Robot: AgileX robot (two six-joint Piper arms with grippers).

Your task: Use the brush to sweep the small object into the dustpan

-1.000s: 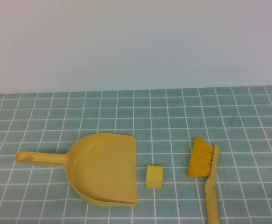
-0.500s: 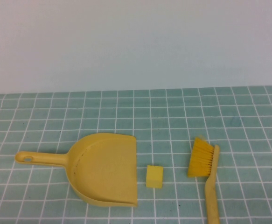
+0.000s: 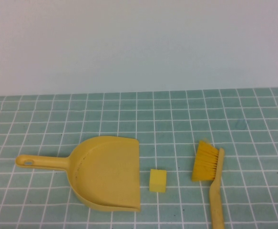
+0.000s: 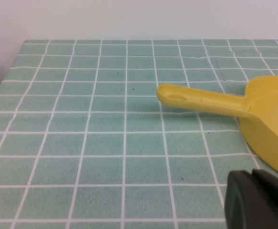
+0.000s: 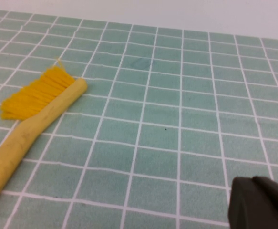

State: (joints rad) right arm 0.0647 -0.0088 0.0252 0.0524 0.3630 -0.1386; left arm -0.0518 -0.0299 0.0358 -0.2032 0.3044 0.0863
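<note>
High view: green tiled table, pale wall behind.

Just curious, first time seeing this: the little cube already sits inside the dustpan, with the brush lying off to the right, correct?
Not quite. In the high view the cube sits on the tiles between the dustpan and the brush, outside the pan. The brush is indeed on the right.

The raised camera on the robot's side looks down across the tiled worktop toward a pale wall. The left wrist camera sits low and close, with the left gripper at its edge, sharing the dustpan with the high view. The right wrist camera, equally low behind the right gripper, shares the brush.
</note>
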